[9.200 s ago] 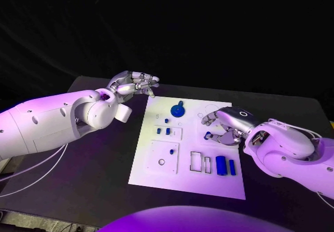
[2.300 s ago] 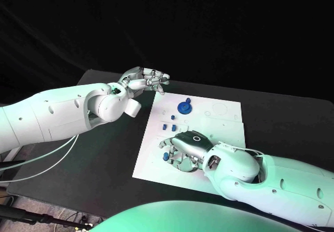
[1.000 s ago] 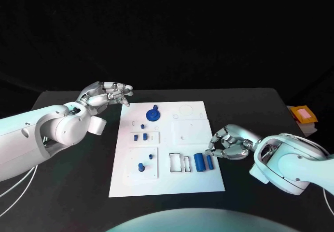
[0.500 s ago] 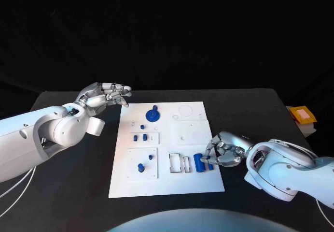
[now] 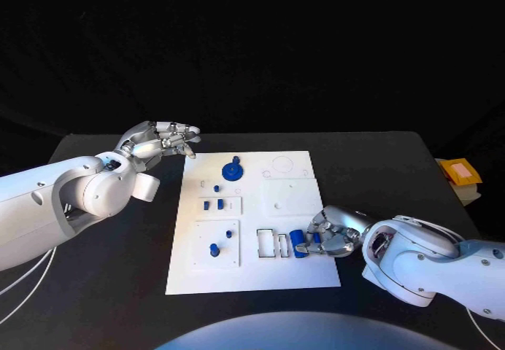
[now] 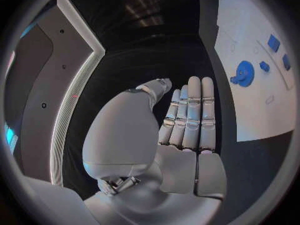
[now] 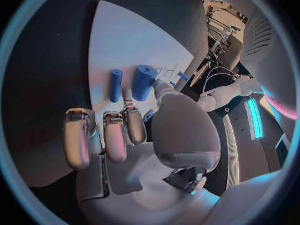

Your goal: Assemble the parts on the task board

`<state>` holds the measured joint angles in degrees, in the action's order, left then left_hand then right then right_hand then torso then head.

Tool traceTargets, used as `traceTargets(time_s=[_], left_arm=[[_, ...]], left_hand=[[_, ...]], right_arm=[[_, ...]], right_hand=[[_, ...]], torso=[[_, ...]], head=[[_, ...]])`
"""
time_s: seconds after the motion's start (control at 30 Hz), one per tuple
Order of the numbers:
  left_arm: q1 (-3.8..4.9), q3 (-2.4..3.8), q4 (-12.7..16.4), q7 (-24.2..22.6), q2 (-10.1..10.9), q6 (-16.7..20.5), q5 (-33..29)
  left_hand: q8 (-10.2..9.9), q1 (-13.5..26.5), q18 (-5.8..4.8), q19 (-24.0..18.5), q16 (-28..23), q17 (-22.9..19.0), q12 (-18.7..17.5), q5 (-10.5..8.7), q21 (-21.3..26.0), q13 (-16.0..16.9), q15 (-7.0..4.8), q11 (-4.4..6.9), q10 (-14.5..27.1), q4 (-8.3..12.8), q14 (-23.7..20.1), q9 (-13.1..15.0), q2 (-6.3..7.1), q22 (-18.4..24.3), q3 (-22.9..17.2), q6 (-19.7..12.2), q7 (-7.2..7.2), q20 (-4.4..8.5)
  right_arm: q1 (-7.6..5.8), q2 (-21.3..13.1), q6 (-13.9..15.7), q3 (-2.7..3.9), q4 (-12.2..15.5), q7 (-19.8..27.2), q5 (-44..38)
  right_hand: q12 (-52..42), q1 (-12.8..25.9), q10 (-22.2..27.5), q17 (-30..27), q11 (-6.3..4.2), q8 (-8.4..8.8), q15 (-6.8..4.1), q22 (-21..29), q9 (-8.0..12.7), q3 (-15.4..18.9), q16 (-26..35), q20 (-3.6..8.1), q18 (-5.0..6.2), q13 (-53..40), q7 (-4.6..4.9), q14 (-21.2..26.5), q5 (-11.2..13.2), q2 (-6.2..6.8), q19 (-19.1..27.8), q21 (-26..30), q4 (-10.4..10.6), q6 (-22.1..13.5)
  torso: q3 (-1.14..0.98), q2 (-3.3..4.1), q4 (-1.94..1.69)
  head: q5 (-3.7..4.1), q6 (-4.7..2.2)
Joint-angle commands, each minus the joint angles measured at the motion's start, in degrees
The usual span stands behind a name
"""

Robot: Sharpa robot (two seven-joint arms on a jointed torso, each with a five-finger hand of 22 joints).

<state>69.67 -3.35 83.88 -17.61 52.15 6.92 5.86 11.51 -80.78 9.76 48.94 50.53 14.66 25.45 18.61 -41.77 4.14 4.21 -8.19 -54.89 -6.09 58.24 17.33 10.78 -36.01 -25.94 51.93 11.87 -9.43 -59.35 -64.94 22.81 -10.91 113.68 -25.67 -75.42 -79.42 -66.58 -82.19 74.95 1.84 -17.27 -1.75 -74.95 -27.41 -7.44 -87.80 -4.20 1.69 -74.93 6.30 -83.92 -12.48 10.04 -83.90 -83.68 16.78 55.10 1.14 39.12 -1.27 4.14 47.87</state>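
The white task board [image 5: 252, 273] lies in the middle of the black table. On its near right part lie a thick blue cylinder [image 7: 144, 82] and a thinner blue bar [image 7: 116, 85], side by side. My right hand [image 5: 331, 232] hangs low over them, its thumb at the end of the thick cylinder [image 5: 299, 243], the other fingers curled and apart from both. A blue gear [image 5: 231, 173] sits at the board's far end. My left hand [image 5: 157, 142] hovers off the board's far left corner, fingers straight and holding nothing.
Small blue blocks [image 5: 212, 205] and a blue peg [image 5: 214, 250] stand in the board's left column. Two empty rectangular slots [image 5: 274, 243] lie left of the cylinders. An orange object [image 5: 460, 172] sits at the table's right edge.
My right hand has moved left from the board's right edge onto the two blue cylinders and now covers part of them. The left hand has stayed put.
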Motion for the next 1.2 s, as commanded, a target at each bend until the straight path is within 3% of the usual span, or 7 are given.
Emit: traceTargets(time_s=[0.03, 0.4, 0.6, 0.77, 0.87, 1.03, 1.2], left_arm=[[0.03, 0.03, 0.17, -0.49, 0.01, -0.9, -0.37], [0.03, 0.02, 0.24, -0.35, 0.17, -0.95, -0.56], [0.03, 0.02, 0.3, -0.2, 0.2, -1.03, -0.58], [0.03, 0.01, 0.32, -0.13, 0.23, -1.04, -0.58], [0.03, 0.01, 0.32, -0.09, 0.23, -1.05, -0.58], [0.03, 0.01, 0.28, -0.07, 0.19, -1.05, -0.58], [0.03, 0.01, 0.27, -0.09, 0.13, -1.08, -0.58]], left_hand=[[0.33, 0.15, 0.61, 0.22, -0.23, -0.09, 0.2, 0.04, 0.2, 0.06, -0.18, 0.14, 0.27, -0.1, -0.22, 0.07, -0.35, -0.05, 0.37, 0.07, 0.03, -0.21], [0.35, 0.5, 0.6, 0.22, -0.22, -0.08, 0.27, 0.1, 0.32, 0.05, -0.14, 0.13, 0.31, -0.49, -0.2, 0.09, -0.67, 0.01, 0.39, 0.08, 0.03, -0.25], [0.35, 0.5, 0.6, 0.22, -0.22, -0.08, 0.27, 0.1, 0.32, 0.05, -0.14, 0.13, 0.31, -0.49, -0.2, 0.09, -0.67, 0.01, 0.39, 0.08, 0.03, -0.25], [0.35, 0.5, 0.6, 0.22, -0.22, -0.08, 0.27, 0.1, 0.32, 0.05, -0.14, 0.13, 0.31, -0.49, -0.2, 0.09, -0.67, 0.01, 0.39, 0.08, 0.03, -0.25], [0.34, 0.55, 0.61, 0.22, -0.22, -0.08, 0.29, 0.12, 0.37, 0.05, -0.15, 0.15, 0.33, -0.58, -0.2, 0.09, -0.75, 0.04, 0.38, 0.08, 0.01, -0.26], [0.34, 0.52, 0.61, 0.22, -0.21, -0.08, 0.3, 0.13, 0.38, 0.05, -0.16, 0.16, 0.34, -0.56, -0.2, 0.09, -0.75, 0.04, 0.37, 0.07, 0.0, -0.25], [0.35, 0.23, 0.65, 0.26, -0.22, -0.08, 0.34, 0.16, 0.39, 0.05, -0.22, 0.21, 0.35, -0.37, -0.22, 0.1, -0.75, 0.04, 0.28, 0.07, -0.04, -0.22]], right_arm=[[0.67, 0.76, -1.61, -0.03, -0.29, -1.2, -1.52], [1.15, 2.46, -1.77, -0.02, -1.87, -2.93, -2.55], [1.32, 3.11, -1.23, -0.02, -2.03, -3.11, -2.66], [1.36, 3.05, 1.22, -0.02, -1.72, -3.06, -2.15], [1.35, 2.73, 2.99, 0.0, -1.25, -3.0, -0.48], [0.96, 2.25, 5.95, 0.11, -0.18, -2.3, 3.39], [-0.08, 2.05, 8.21, 0.21, 0.73, -1.4, 6.36]], right_hand=[[0.34, 0.3, 0.44, 8.94, 0.03, -0.4, -0.28, -13.25, -0.15, 0.93, -0.14, 0.17, -0.32, -3.14, 0.05, -4.83, 0.52, -0.34, -3.84, 0.34, 0.0, -0.39], [0.2, -0.81, 0.26, 9.21, -0.15, -1.05, -0.41, -13.35, -0.55, 1.97, -0.23, 0.24, -0.4, -3.44, -0.17, -4.88, 0.46, -1.48, -3.97, -0.07, -0.14, 0.02], [0.0, -5.32, -0.06, 9.47, -0.42, -1.8, -0.65, -13.44, -1.0, 1.88, -0.31, 0.47, -0.46, -3.92, -0.42, -4.94, -1.98, -2.82, -4.08, -0.42, -0.53, 0.16], [-0.44, -8.8, -0.52, 9.8, -0.71, -2.33, -0.87, -13.63, -1.14, 0.34, -0.42, 0.64, -0.6, -4.56, -0.75, -5.01, -2.49, -3.9, -4.32, -1.13, -0.69, 0.74], [-0.97, -11.29, -1.06, 10.22, -1.18, -2.81, -1.27, -13.81, -1.24, -1.48, -0.57, 0.97, -0.74, -5.24, -1.24, -5.11, -5.35, -3.83, -4.56, -1.8, -1.02, 1.42], [-1.52, -14.48, -1.57, 10.51, -1.43, -2.93, -1.54, -13.99, -1.16, -4.95, -0.67, 1.31, -0.88, -6.01, -1.45, -5.17, -4.51, -2.99, -4.78, -2.47, -2.27, 1.63], [-1.75, -14.55, -1.77, 10.77, -1.41, -2.92, -1.53, -14.09, -1.11, -5.92, -0.76, 1.32, -0.95, -6.29, -1.41, -5.22, -4.56, -3.0, -4.9, -2.82, -2.18, 1.77]], torso=[[-0.06, 0.05, 0.01], [-0.01, 0.0, -0.01], [-0.03, 0.01, -0.04], [0.02, -0.01, -0.06], [0.03, -0.03, -0.05], [0.05, -0.05, -0.02], [0.01, -0.01, -0.09]], head=[[0.08, 0.18], [0.08, 0.41], [0.08, 0.41], [0.03, 0.32], [0.03, 0.33], [-0.05, 0.27], [0.03, 0.21]])
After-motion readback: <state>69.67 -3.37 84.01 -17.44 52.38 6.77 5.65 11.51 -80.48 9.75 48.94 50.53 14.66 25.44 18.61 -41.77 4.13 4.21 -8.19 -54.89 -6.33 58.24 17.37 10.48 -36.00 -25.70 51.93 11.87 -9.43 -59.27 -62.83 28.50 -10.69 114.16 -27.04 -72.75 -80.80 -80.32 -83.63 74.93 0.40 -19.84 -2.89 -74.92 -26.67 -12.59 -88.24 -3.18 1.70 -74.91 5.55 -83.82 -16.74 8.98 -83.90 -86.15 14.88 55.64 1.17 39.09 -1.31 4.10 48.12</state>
